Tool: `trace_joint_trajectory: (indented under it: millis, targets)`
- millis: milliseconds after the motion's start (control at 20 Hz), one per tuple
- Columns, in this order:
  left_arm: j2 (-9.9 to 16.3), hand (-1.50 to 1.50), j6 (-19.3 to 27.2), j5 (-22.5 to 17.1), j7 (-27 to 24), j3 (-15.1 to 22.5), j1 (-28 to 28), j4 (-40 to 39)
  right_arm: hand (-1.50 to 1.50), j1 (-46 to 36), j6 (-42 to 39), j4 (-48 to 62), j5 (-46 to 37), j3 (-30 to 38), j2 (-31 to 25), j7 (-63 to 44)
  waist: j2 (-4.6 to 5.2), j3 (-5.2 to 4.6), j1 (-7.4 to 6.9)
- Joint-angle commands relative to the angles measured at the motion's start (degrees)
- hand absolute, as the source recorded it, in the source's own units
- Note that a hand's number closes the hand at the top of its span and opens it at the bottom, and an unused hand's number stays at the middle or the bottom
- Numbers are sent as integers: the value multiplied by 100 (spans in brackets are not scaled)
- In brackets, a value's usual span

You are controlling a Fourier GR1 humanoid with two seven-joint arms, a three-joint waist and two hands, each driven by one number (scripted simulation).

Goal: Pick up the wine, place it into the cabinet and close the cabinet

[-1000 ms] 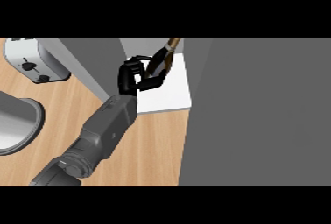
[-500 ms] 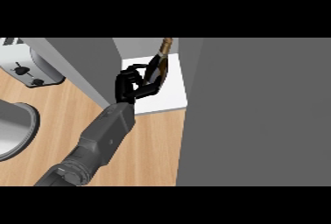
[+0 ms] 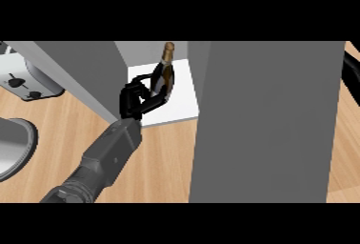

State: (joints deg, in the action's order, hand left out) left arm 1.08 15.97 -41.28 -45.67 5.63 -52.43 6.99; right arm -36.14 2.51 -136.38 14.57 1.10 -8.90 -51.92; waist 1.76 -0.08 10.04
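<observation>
The wine bottle (image 3: 168,59) is dark with a brown neck and leans slightly as it stands over the white shelf floor (image 3: 181,97) of the open cabinet. My left hand (image 3: 141,97) is curled round its lower body and hides part of it; the forearm runs in from the lower left. The cabinet's grey door (image 3: 267,119) stands open, a broad panel right of the bottle. Beyond the door, at the right edge, only a dark sliver of my right hand (image 3: 351,71) shows.
The cabinet's grey side wall (image 3: 77,66) slants down left of the opening. A silver toaster (image 3: 28,81) sits at the far left on the wooden counter (image 3: 162,157). A round grey vessel (image 3: 10,147) lies at the left edge.
My left hand has lowered the bottle towards the shelf floor and stood it more upright. The whole scene has slid leftward in the view, and the dark sliver has appeared at the right edge.
</observation>
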Motion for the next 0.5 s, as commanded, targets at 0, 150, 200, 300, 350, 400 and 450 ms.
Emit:
trace_joint_trajectory:
  millis: [0, 150, 200, 300, 350, 400, 450]
  targets:
    - [-103, 150, 82, -47, -34, 141, 352, -205, -150, 40, -20, -180, 220, 49, -3, -72, 59, -19, 99]
    - [-102, 150, 352, -109, 220, 281, 24, -110, -150, -64, -10, 2, 187, 130, -12, -28, 37, -15, 117]
    - [-102, 150, 416, -165, 66, 239, 125, -113, -150, -130, 25, -158, 230, 82, -14, -141, 42, -22, 198]
    - [-102, 150, 560, -187, 97, 324, -33, -44, -150, 73, -65, -61, 179, -8, 79, 57, 64, -14, 174]
    - [-102, 150, 470, -203, -28, 344, 113, -38, -150, -53, -51, -17, 244, 102, 12, -18, 66, -18, 150]
    - [-102, 150, 526, -262, 84, 348, 24, -9, -150, -47, 86, -8, 157, 30, 137, -32, 53, -21, 129]
    - [-103, 150, 390, -223, 21, 410, 116, -25, -150, 67, -103, 93, 172, 31, 98, 157, 99, -16, 75]
